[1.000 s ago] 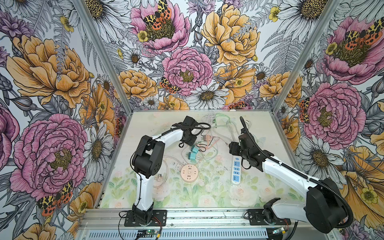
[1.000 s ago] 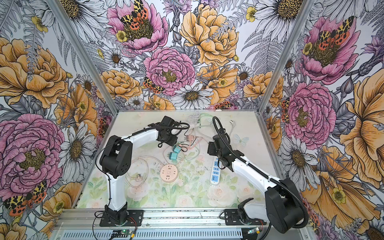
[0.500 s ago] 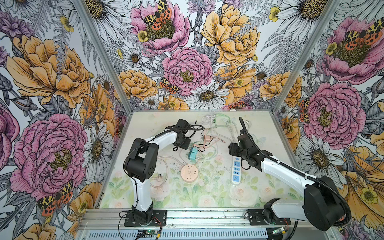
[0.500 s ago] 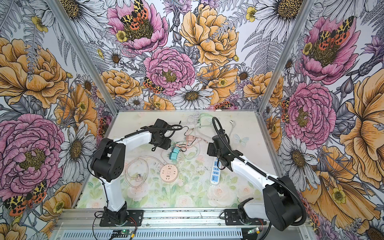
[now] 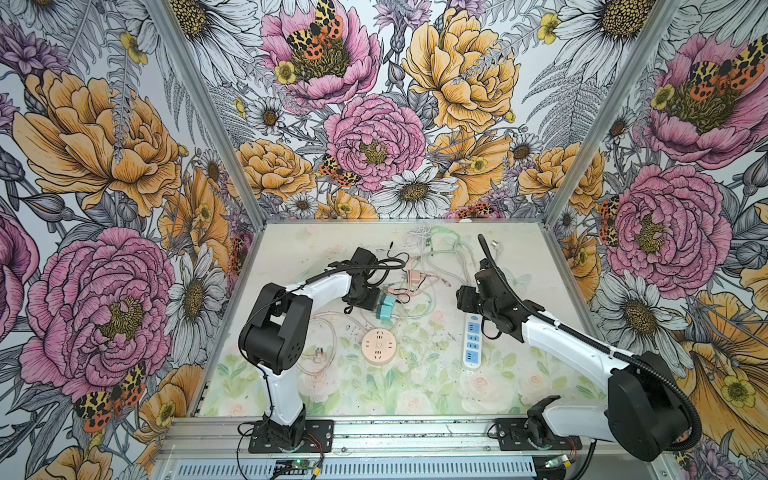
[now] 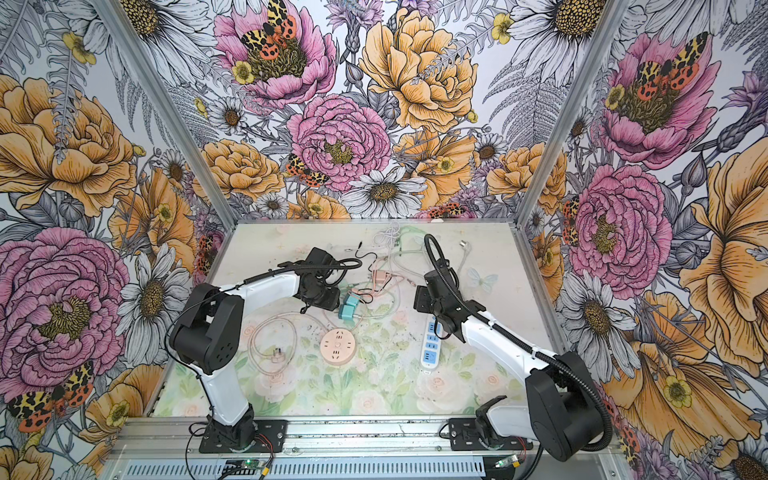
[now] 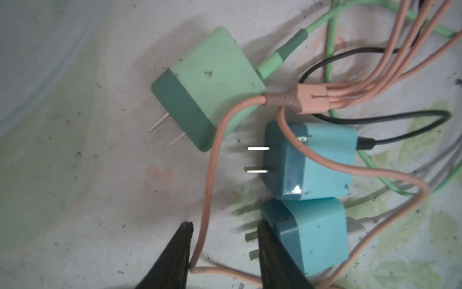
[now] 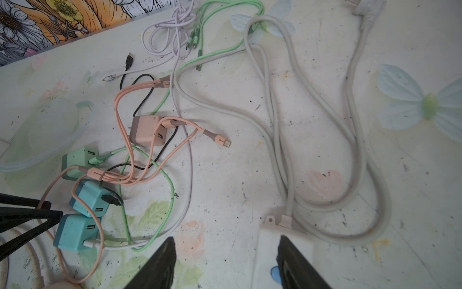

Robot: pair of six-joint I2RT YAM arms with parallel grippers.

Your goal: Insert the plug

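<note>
The left gripper point(image 7: 225, 225) sits low over the table point(image 7: 75, 175), jaws apart and clamped on nothing; a pink cable point(image 7: 210, 175) runs between them, touching one finger point(image 7: 178, 252); the other finger lies just beside the metal prongs of a teal charger point(image 7: 315, 237), probably the plug to pick. It lies on its side, touching a second teal charger point(image 7: 317, 160); both are smooth, rounded plastic blocks. The cords are thin, limp and tangled; a pinch here may catch the cable. The right gripper point(image 8: 226, 239), jaws apart, hovers at the cord end of the white power strip point(image 8: 266, 250), likely to steady it.
</note>
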